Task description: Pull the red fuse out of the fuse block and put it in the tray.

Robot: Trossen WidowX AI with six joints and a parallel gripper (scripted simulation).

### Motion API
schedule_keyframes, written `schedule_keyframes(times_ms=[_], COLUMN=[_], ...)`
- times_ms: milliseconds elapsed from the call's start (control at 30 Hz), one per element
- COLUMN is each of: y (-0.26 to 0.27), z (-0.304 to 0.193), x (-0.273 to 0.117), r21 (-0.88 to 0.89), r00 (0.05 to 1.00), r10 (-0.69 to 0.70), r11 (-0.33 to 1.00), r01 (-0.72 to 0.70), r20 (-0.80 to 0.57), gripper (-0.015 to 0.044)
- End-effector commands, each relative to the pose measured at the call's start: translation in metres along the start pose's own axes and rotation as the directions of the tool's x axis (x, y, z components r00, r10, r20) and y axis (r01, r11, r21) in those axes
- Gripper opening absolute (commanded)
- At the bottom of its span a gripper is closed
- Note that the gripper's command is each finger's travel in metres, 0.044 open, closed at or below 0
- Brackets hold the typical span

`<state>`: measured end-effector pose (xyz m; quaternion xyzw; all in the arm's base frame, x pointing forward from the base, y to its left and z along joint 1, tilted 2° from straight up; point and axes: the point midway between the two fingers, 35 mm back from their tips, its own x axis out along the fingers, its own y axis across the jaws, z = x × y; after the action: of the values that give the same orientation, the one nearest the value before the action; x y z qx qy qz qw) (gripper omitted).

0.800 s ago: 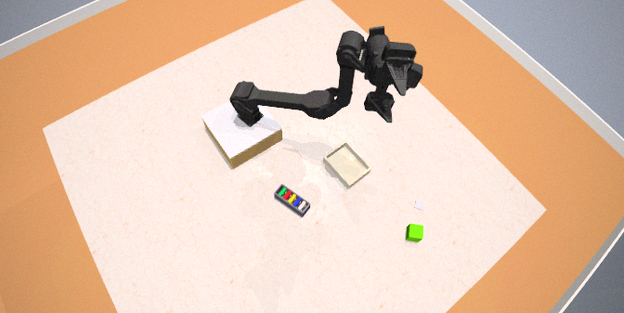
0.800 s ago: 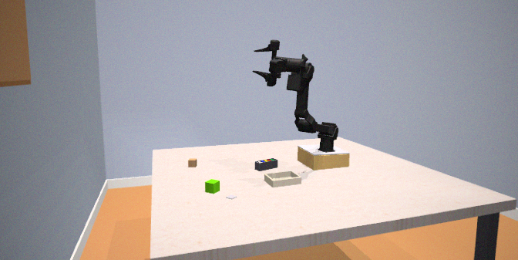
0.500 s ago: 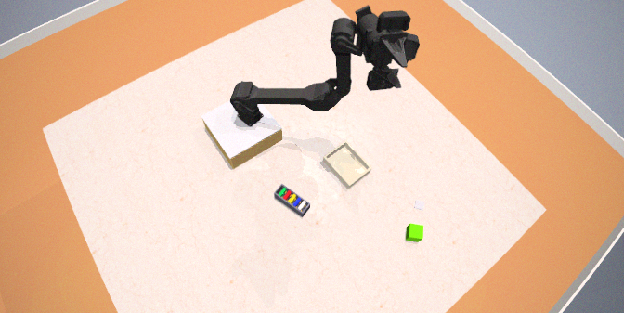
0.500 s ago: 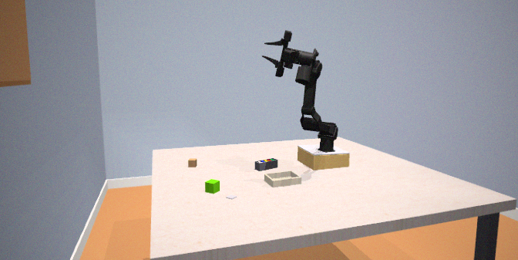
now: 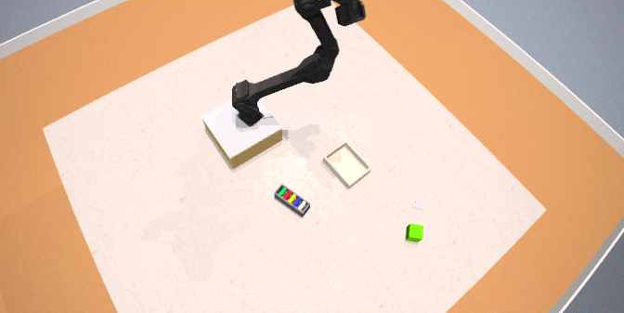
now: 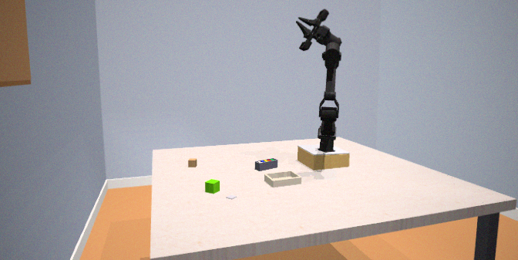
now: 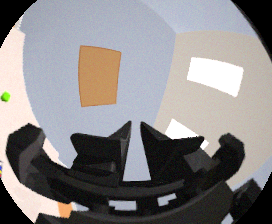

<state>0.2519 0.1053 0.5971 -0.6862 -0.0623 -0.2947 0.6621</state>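
Note:
The fuse block (image 5: 290,207) (image 6: 266,166) lies on the table, with green, red, yellow, blue and white fuses in a row. The red fuse (image 5: 287,194) (image 6: 269,160) sits in it between the green and yellow ones. The beige tray (image 5: 335,174) (image 6: 283,183) stands beside the block and is empty. My gripper (image 6: 297,19) (image 7: 135,123) is high in the air, far above block and tray, tilted upward. Its fingers are slightly apart with nothing between them. In the top view its fingertips cannot be made out. Part of the block shows at the wrist view's left edge.
A bright green cube (image 5: 414,232) (image 6: 212,186) (image 7: 5,96) and a thin pale square (image 5: 419,205) (image 6: 231,197) lie beyond the tray. A small brown cube (image 6: 192,163) stands farther off. The arm stands on a box (image 5: 257,149) (image 6: 335,160) near the block and tray.

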Motion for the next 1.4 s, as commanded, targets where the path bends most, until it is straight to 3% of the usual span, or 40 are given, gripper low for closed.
schedule_keyframes(times_ms=[0,333,633,1000,1167,1367], y=[-0.047,-0.113,-0.095,0.027,0.109,0.215], z=[-0.034,-0.159,-0.286,-0.399,-0.422,-0.427], x=[-0.019,-0.051,-0.050,-0.019,-0.004,0.004], r21=[0.053,0.233,0.356,0.484,0.545,0.570], r00=[0.993,0.952,0.923,0.899,0.863,0.754], r10=[-0.113,-0.295,-0.268,0.051,0.264,0.529], r11=[0.992,0.923,0.864,0.855,0.838,0.782], r01=[0.112,0.306,0.357,0.185,0.016,-0.255], r20=[0.021,-0.081,-0.274,-0.434,-0.430,-0.389], gripper=[0.0069,0.0069,0.0069,0.0069,0.0069,0.0069])
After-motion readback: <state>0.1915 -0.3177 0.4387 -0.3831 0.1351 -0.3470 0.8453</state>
